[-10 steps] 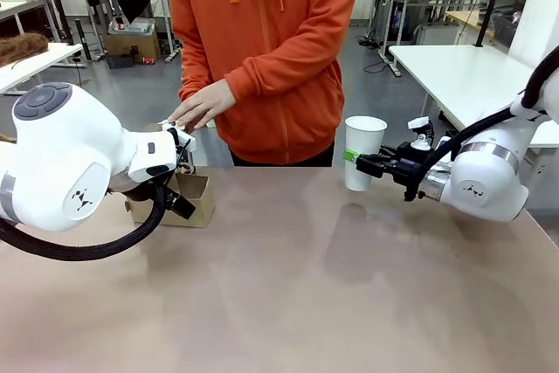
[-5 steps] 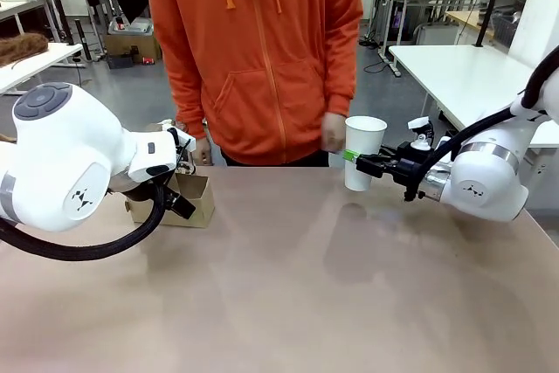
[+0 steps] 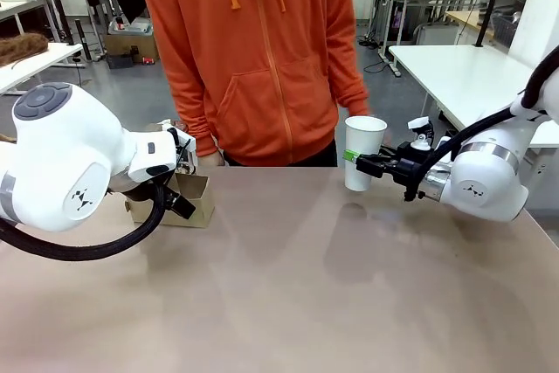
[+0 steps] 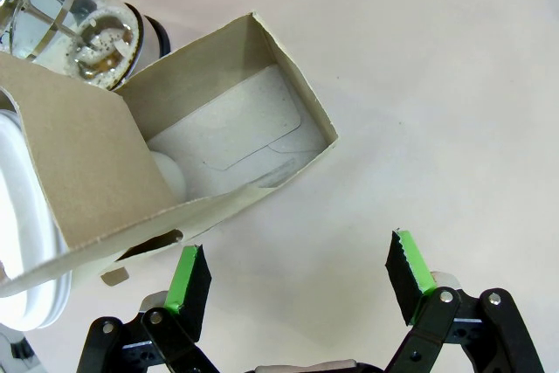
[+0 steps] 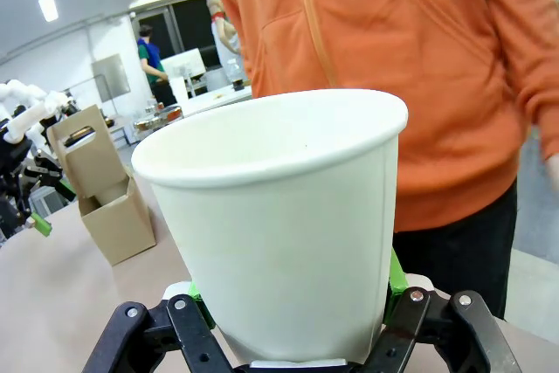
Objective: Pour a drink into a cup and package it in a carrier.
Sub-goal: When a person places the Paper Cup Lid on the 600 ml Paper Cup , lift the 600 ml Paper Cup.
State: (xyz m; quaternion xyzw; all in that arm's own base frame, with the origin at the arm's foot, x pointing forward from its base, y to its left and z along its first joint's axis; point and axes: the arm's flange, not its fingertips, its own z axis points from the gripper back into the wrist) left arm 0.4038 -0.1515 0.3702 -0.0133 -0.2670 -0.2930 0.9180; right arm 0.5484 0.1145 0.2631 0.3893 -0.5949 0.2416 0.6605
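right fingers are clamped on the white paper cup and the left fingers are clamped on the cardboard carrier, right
Not quite. The right fingers are clamped on the white paper cup, but the left fingers are not clamped on the cardboard carrier. They are spread open beside it and closed on nothing, as the left wrist view shows.

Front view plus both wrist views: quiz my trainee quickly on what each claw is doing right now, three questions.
1. True or false: the right claw is shut on the white paper cup, which stands upright.
2. Pick one: the left claw is (A) open beside the cardboard cup carrier, (B) shut on the carrier's handle, (C) gripping a carafe.
3. Fill in: the person at the far side wears an ___ hoodie.
Key: 1 true; 2 A; 3 orange.
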